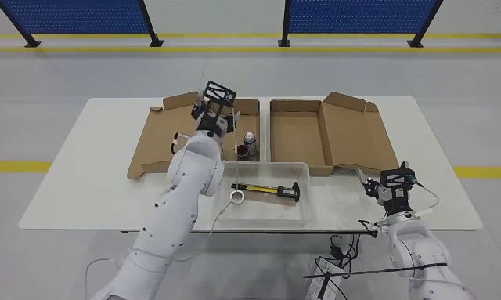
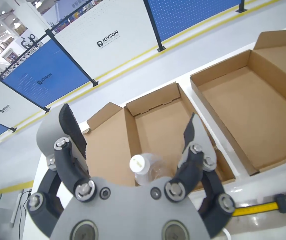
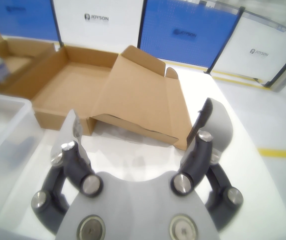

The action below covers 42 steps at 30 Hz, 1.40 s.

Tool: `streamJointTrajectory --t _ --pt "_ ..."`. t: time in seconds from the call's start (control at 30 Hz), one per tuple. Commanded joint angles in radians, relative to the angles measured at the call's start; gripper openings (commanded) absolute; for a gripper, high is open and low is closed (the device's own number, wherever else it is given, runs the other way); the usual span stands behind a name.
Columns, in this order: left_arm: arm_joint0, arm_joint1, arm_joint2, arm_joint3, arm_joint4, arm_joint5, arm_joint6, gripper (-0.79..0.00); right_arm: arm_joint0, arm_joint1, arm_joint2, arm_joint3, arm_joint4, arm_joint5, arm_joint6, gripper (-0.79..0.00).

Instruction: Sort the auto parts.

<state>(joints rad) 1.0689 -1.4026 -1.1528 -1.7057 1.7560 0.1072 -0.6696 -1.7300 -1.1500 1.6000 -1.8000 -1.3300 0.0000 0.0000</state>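
I hold my left hand (image 2: 130, 118) spread above the clear, white-capped plastic bottle (image 2: 144, 167). My right hand (image 3: 140, 111) is spread too.

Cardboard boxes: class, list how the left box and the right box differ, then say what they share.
The left box holds an upright bottle; the right box shows a bare floor. The left box's lid folds out leftward, the right box's rightward. The left gripper hangs open above the left box; the right gripper, also open, sits apart from the right box. Both are brown, open cardboard, side by side.
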Motion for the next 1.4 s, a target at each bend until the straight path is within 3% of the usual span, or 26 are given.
streamJointTrajectory --t 0.0,0.4,0.67,0.97,1.13,1.37 --pt "0.031 0.004 -0.026 -0.049 0.01 -0.006 -0.003 0.0 0.0 0.0 0.0 0.0 0.0 0.0 0.0 0.0" --pt "0.211 0.013 -0.138 -0.218 0.005 0.07 -0.02 0.0 0.0 0.0 0.0 0.0 0.0 0.0 0.0 0.0" --pt "0.335 0.01 -0.147 -0.283 -0.013 0.117 -0.013 0.0 0.0 0.0 0.0 0.0 0.0 0.0 0.0 0.0" --pt "0.458 0.012 -0.165 -0.362 -0.021 0.107 -0.063 0.0 0.0 0.0 0.0 0.0 0.0 0.0 0.0 0.0" --pt "0.498 0.015 -0.185 -0.385 -0.017 0.069 -0.083 0.0 0.0 0.0 0.0 0.0 0.0 0.0 0.0 0.0" --pt "0.49 0.016 -0.196 -0.386 -0.02 0.032 -0.087 0.0 0.007 -0.002 -0.011 -0.013 0.032 -0.04 0.008 0.0"
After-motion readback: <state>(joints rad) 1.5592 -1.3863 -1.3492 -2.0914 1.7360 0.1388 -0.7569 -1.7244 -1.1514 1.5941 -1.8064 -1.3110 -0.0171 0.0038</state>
